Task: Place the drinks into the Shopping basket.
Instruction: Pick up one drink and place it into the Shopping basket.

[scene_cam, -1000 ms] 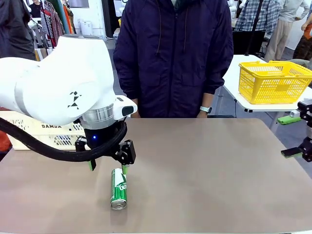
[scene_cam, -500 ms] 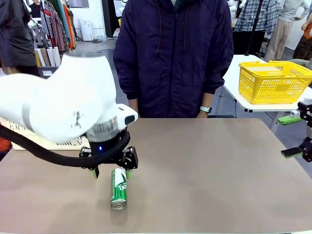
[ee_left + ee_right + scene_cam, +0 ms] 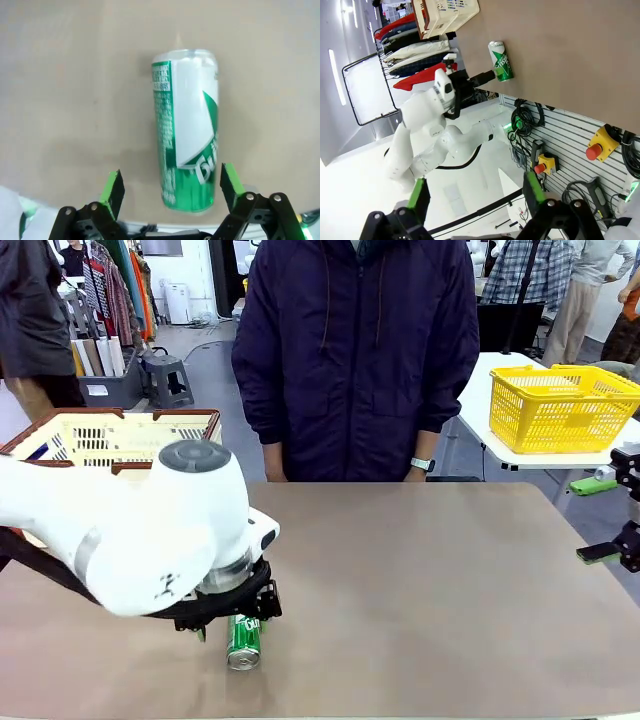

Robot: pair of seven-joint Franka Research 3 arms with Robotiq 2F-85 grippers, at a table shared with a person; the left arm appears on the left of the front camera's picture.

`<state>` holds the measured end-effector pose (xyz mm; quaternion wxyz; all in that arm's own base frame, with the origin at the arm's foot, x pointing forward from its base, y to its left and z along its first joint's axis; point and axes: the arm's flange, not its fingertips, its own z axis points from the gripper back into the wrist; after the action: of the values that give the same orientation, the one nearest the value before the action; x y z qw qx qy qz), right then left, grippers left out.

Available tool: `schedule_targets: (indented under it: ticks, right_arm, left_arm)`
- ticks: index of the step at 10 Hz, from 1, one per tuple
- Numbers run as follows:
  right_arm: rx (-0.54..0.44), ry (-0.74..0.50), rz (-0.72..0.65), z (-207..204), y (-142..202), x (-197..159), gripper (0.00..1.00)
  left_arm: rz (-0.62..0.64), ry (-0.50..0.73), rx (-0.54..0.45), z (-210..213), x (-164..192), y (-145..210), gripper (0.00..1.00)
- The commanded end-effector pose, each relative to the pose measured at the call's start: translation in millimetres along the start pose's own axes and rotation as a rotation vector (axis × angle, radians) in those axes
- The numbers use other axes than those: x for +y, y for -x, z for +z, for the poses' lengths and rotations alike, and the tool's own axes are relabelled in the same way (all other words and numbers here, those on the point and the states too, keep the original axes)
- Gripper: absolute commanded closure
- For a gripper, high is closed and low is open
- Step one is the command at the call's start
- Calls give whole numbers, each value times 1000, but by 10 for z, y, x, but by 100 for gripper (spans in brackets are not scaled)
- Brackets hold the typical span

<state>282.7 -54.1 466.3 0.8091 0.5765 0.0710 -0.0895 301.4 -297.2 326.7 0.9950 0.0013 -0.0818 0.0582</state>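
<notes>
One green drink can lies on its side near my edge of the brown table, a silver end toward me and its length running away across the tabletop; from the left wrist camera I see that same can lengthwise between the two green-padded fingers, which stand spread wide on either side of its near end without touching it, so the left gripper is released and holds nothing; from the front, my left arm bends low over the can and the left gripper sits right down at it, though the arm's white bulk covers most of the fingers; off at the table's right edge I can make out only a dark part of the right arm, well apart from the can; its own wrist camera shows the right gripper with jaws wide and nothing between them, hanging off the table's side; farther back on the left stands the cream slotted Shopping basket with its brown-red rim, behind my left arm and well apart from the can; at the far edge a person in a dark padded jacket stands facing me; beyond, on a separate white table to the right, sits a yellow mesh basket.
</notes>
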Motion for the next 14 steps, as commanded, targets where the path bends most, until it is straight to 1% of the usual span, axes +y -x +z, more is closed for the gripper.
schedule_targets:
  ticks: [1, 3, 4, 7, 8, 9, 10, 14]
  right_arm:
    - [10, 10, 22, 49, 5, 6, 0]
    - [10, 10, 22, 49, 5, 6, 0]
    - [10, 10, 22, 49, 5, 6, 0]
    - [10, 10, 22, 49, 5, 6, 0]
    - [10, 10, 22, 49, 5, 6, 0]
    - [10, 10, 22, 49, 5, 6, 0]
    - [10, 10, 22, 49, 5, 6, 0]
    - [10, 10, 22, 49, 5, 6, 0]
  left_arm:
    - [35, 9, -72, -390, -57, -104, 0]
    - [52, 46, -86, -529, -60, -125, 0]
    - [54, 45, -89, -569, -70, -130, 0]
    - [59, 29, -136, -591, -74, -139, 0]
    - [60, 37, -151, -579, -98, -141, 23]
    - [54, 44, -154, -564, -108, -142, 83]
    - [48, 42, -163, -563, -131, -148, 100]
    - [35, 36, -168, -555, -126, -154, 100]
